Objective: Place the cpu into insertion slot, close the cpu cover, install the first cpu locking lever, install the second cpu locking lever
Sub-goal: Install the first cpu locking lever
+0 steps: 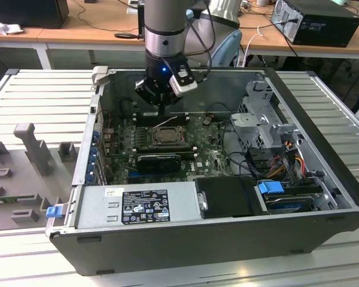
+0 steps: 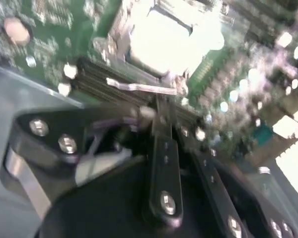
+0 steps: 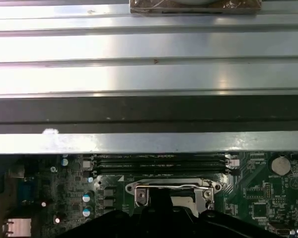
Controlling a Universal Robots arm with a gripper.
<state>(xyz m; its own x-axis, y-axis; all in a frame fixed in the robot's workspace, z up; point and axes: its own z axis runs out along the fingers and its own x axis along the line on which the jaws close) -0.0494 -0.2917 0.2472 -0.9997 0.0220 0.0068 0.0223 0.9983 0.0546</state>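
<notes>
My gripper [image 1: 160,109] hangs low inside the open computer case, just behind the insertion slot [image 1: 166,135] on the green motherboard. The cpu cover [image 3: 172,187] lies flat on the slot as a metal frame. Through its window shows a pale square, the cpu [image 2: 164,34], washed out by glare. In the second wrist view the gripper [image 2: 158,110] points at the slot's near edge, where a thin silvery locking lever [image 2: 139,87] sticks up at a slant. Its dark body [image 3: 159,220] hides the slot's near half in the first wrist view.
Long black memory slots [image 3: 159,161] run beside the socket. A black card [image 1: 158,160] lies in front of it, then the grey power supply [image 1: 137,206]. A drive cage [image 1: 257,119] and cables [image 1: 287,155] crowd the exterior view's right. Case walls [image 1: 96,119] surround the board.
</notes>
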